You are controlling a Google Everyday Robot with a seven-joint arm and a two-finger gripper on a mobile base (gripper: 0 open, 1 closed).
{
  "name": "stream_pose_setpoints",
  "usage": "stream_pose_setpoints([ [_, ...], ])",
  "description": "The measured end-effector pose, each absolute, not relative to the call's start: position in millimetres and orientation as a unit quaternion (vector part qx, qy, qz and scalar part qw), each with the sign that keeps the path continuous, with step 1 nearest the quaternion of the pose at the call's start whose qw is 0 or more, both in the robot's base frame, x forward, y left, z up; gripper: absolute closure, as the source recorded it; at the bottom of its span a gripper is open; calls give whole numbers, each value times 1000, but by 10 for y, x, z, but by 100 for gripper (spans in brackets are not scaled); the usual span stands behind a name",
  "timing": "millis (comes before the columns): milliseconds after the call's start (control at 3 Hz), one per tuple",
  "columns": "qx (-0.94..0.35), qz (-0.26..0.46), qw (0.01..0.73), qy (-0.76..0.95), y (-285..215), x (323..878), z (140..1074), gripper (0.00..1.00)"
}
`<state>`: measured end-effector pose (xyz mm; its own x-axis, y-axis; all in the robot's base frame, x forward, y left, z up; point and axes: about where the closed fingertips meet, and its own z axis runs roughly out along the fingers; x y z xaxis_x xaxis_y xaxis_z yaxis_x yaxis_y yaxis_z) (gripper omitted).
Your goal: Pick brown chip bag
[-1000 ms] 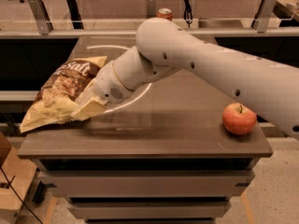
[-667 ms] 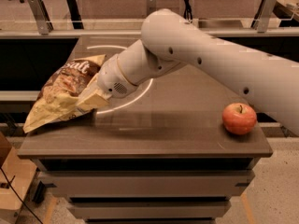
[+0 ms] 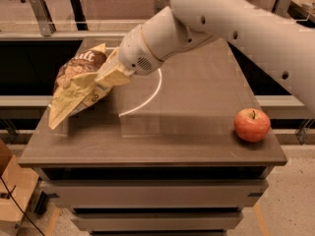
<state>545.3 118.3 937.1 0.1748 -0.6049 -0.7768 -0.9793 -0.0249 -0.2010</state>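
The brown chip bag (image 3: 74,82) is crinkled, dark brown with white script and pale yellow ends. It hangs tilted over the left part of the table (image 3: 187,136), its lower end pointing down toward the left edge. My gripper (image 3: 109,75) is at the bag's right side, shut on the bag's pale yellow end. The white arm reaches in from the upper right. The fingertips are partly buried in the bag's folds.
A red apple (image 3: 252,124) sits near the table's right front edge. A white curved line (image 3: 152,92) is marked on the tabletop under the wrist. Rails and other benches stand behind the table.
The arm has risen and pulled back with the bag in its grip. The bag has come up off the tabletop and now hangs more steeply.
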Motion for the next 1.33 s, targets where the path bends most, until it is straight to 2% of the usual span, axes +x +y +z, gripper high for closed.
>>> stream_pose_setpoints([
  [1333,-708,109,456,528,403,5979,11117,100],
])
